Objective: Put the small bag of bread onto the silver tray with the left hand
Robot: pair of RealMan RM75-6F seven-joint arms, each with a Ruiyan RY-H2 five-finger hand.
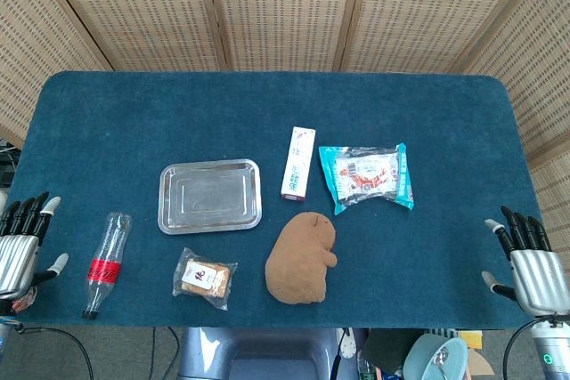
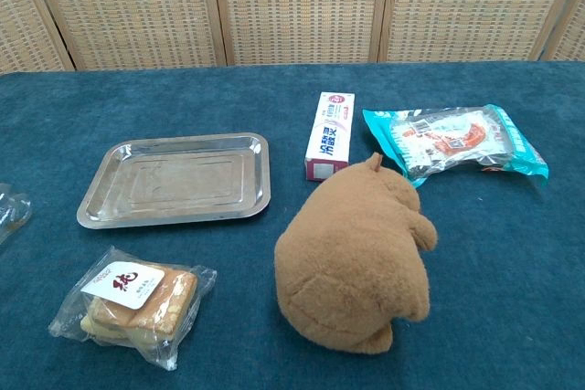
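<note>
Nothing is in hand yet — the task stands at its very start. The left hand (image 1: 20, 242) hovers over the near left edge of the blue table (image 1: 107, 122), fingers (image 1: 31, 211) spread and pointing away from the robot, holding nothing. The right hand (image 1: 527, 260) hovers over the opposite near edge, its fingers likewise apart and empty; neither hand shows in the chest view.

The small bag of bread (image 1: 206, 278) lies flat on the cloth, well to the right of the left fingertips and slightly nearer the robot than they are. Between those fingers and the bag lies a plastic bottle (image 1: 105, 260) with a red label, on its side. The silver tray (image 1: 210, 195) sits just beyond the bag, empty, its near rim close to the bag but not touching it.

Further from the left fingers, on the bag's far side, sit a brown plush toy (image 1: 303, 258), an upright-lying toothpaste box (image 1: 298, 163) and a teal snack packet (image 1: 367, 176).

The next move, as I judge it, calls for the left hand to travel rightward over or around the bottle without knocking it, come down with fingers open above the bag, and close on the crinkly wrapper — a soft, slippery thing that likely wants a firm pinch.
</note>
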